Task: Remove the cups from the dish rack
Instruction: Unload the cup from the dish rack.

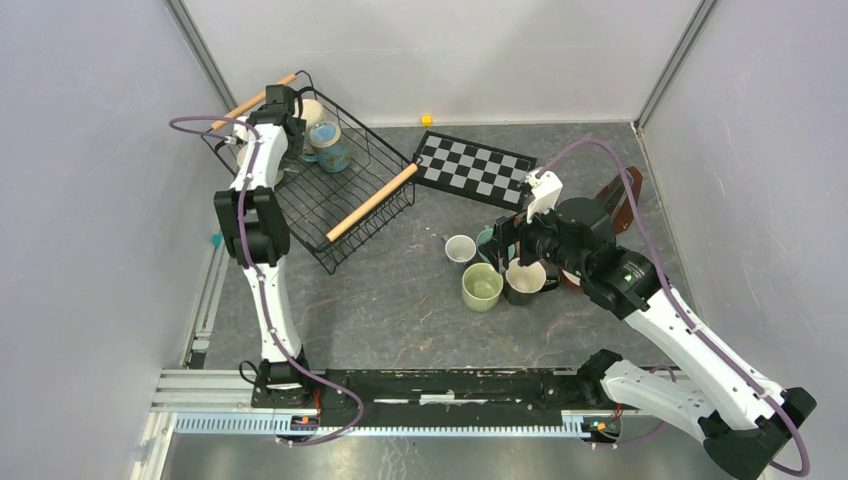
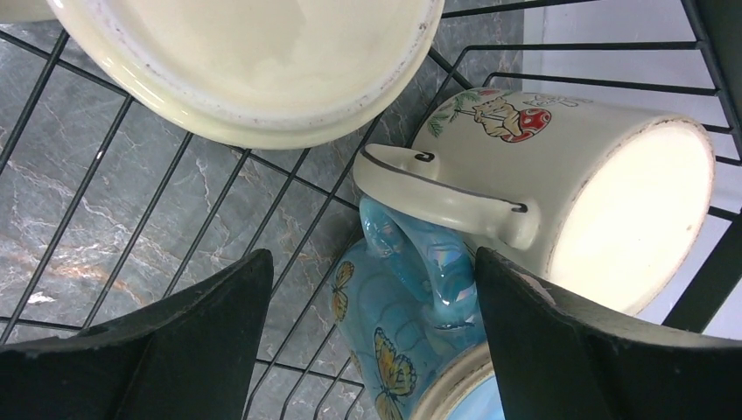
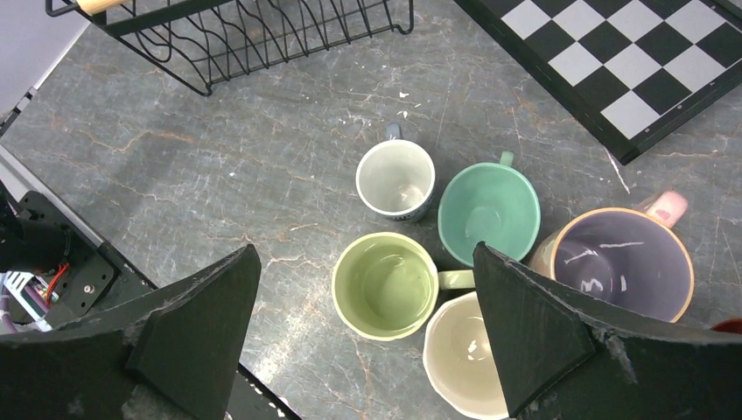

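Note:
The black wire dish rack (image 1: 372, 202) stands at the back left. In it lie a blue butterfly cup (image 2: 394, 332), a cream cup with a mushroom picture (image 2: 569, 175) on its side, and another cream cup (image 2: 262, 61). My left gripper (image 2: 372, 262) is down inside the rack, open, its fingers on either side of the blue cup's handle; the right finger is close against it. Out on the table stand a light green cup (image 3: 385, 284), a white cup (image 3: 395, 179), a teal cup (image 3: 488, 210), a beige-pink cup (image 3: 617, 262) and a cream cup (image 3: 464, 354). My right gripper (image 3: 366, 254) hangs open above them, holding nothing.
A black-and-white checkered board (image 1: 475, 168) lies behind the cups on the table. A brown metronome (image 1: 622, 200) stands behind my right arm. Grey walls close in on three sides. The rack's near corner (image 3: 262, 44) shows in the right wrist view.

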{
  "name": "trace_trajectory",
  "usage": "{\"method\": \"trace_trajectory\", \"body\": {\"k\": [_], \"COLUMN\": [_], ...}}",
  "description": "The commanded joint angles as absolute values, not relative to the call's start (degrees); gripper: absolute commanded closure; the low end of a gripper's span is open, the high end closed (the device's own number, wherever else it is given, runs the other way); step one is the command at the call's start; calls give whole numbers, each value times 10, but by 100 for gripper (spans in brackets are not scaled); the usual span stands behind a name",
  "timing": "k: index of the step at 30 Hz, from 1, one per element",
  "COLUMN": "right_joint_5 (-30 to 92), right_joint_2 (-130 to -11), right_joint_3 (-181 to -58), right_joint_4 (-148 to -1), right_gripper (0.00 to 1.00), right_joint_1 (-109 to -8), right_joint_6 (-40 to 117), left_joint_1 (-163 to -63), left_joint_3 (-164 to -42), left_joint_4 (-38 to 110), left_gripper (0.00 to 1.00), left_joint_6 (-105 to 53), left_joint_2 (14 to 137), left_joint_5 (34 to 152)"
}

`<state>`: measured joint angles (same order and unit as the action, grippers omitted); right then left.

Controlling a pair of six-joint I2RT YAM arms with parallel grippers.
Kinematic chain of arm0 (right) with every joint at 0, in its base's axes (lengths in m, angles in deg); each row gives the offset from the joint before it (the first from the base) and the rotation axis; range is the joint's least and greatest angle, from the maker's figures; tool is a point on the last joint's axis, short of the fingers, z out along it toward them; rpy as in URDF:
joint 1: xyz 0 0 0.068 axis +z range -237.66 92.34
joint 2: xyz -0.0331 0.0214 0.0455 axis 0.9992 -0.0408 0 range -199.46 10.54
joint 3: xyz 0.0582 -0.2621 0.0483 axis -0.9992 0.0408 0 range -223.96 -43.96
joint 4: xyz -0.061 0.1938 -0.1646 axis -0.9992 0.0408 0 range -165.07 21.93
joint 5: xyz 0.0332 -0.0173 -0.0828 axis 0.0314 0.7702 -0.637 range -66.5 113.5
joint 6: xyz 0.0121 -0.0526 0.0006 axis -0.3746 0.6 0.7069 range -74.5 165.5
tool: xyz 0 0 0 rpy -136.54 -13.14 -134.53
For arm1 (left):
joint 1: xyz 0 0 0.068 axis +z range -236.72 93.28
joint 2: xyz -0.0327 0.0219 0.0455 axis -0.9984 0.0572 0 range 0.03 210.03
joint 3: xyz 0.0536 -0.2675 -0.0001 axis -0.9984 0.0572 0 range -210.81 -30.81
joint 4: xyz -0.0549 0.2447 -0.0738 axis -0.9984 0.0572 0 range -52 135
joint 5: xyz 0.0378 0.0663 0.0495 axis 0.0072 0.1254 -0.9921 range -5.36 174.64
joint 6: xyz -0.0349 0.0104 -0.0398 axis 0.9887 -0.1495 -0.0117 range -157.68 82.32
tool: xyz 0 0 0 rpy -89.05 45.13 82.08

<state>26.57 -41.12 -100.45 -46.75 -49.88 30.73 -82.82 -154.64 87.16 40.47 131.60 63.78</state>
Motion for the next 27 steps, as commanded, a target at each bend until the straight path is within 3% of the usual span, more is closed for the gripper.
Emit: {"method": "trace_trajectory", "body": {"k": [1, 12, 21, 27], "right_joint_5": [277, 277, 282, 287], "right_joint_2": [-417, -426, -430, -431], "right_joint_3": [-1002, -1002, -1002, -998], "right_joint_4": [-483, -482, -486, -492], "right_gripper": [2, 2, 2, 2], "right_joint_1": [-497, -497, -496, -496], "right_joint_6": [317, 319, 317, 312], "left_joint_1": [-828, -828, -830, -830], "left_joint_3": [-1583, -1617, -1610, -1580], "left_joint_4": [855, 861, 868, 868], "left_gripper": [10, 21, 51, 58], "left_joint_6": [430, 449, 456, 482], "left_joint_2": [1329, 1366, 1359, 1348], "left_joint_5": [640, 671, 681, 706]}}
